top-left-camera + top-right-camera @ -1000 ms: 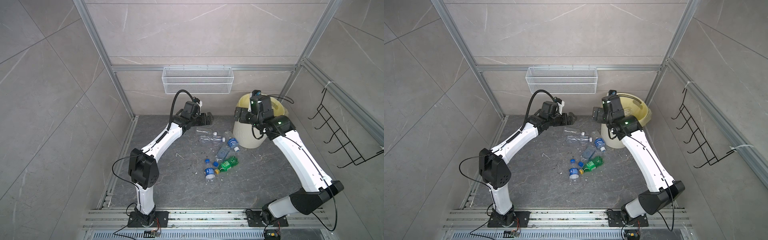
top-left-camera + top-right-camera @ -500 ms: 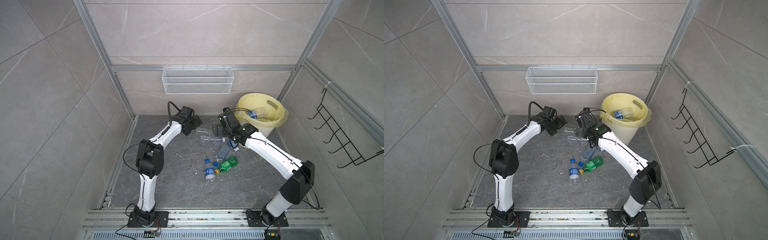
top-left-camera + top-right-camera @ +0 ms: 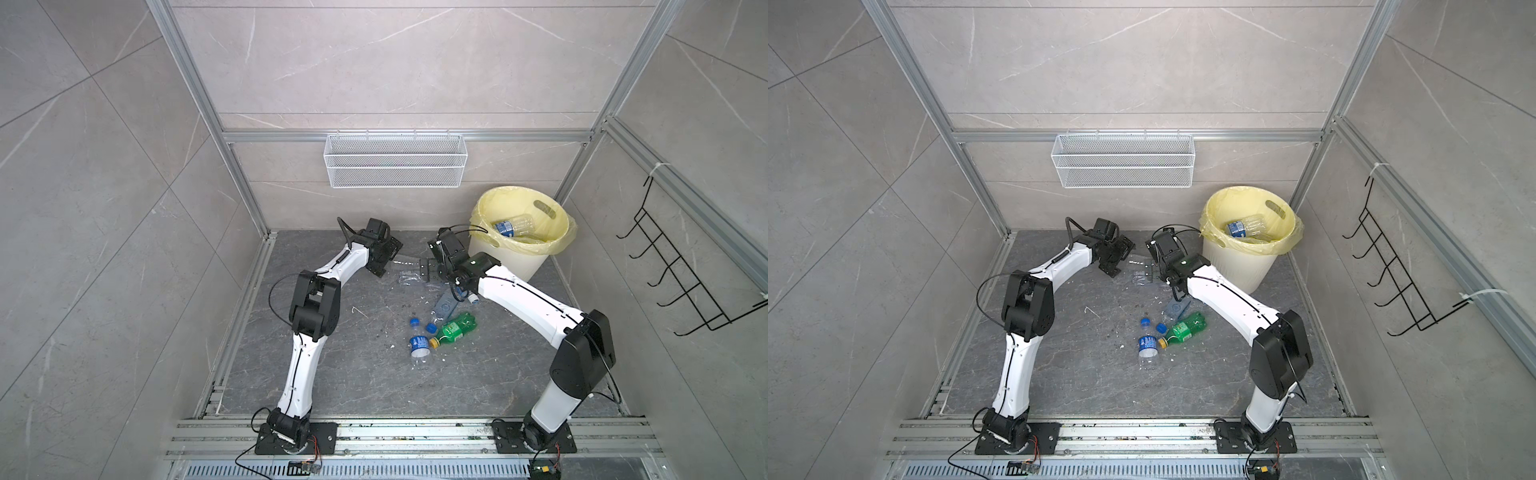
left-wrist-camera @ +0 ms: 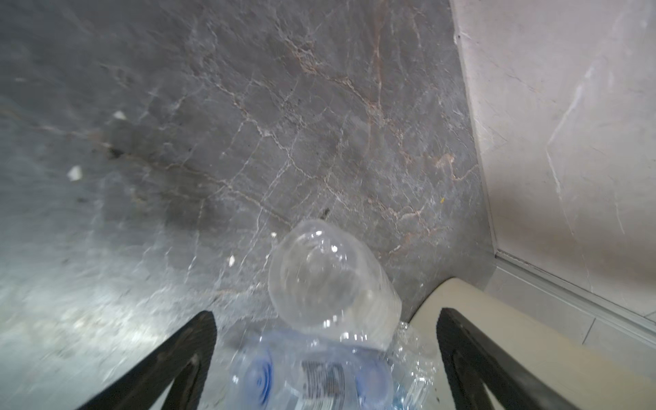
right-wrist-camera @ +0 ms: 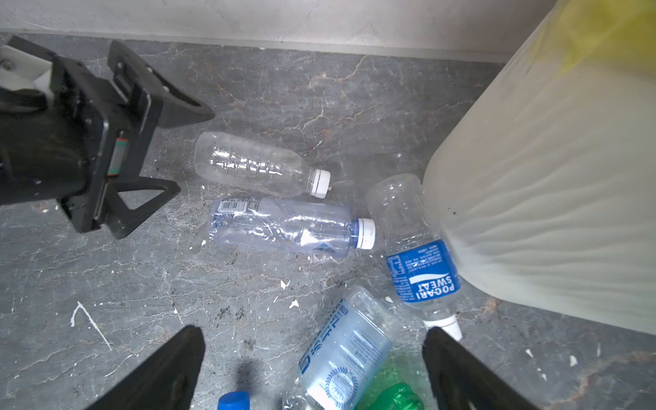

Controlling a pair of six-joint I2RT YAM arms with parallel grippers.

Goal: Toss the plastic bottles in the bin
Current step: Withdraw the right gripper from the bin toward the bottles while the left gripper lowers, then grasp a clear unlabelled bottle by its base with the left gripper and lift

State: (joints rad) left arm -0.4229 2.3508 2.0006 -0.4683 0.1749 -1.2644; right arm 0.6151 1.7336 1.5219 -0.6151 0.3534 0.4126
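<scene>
Several plastic bottles lie on the grey floor. A clear white-capped bottle (image 5: 248, 163) and a blue-tinted bottle (image 5: 284, 227) lie side by side between the two arms (image 3: 409, 277). My left gripper (image 4: 324, 314) is open, low at their base ends, touching neither. My right gripper (image 5: 314, 333) hangs open and empty above a pale-labelled bottle (image 5: 348, 348). A Pocari Sweat bottle (image 5: 415, 255) leans on the bin (image 3: 523, 232). A green bottle (image 3: 457, 328) and a blue-labelled bottle (image 3: 417, 345) lie nearer the front. Bottles (image 3: 513, 226) rest inside the bin.
A white wire mesh basket (image 3: 395, 166) hangs on the back wall. A black wire rack (image 3: 685, 274) is fixed to the right wall. The back wall stands close behind both grippers.
My right arm swung from above the bin down to hang above the bottles. My left gripper dropped lower toward the two clear bottles. Both stayed open.
</scene>
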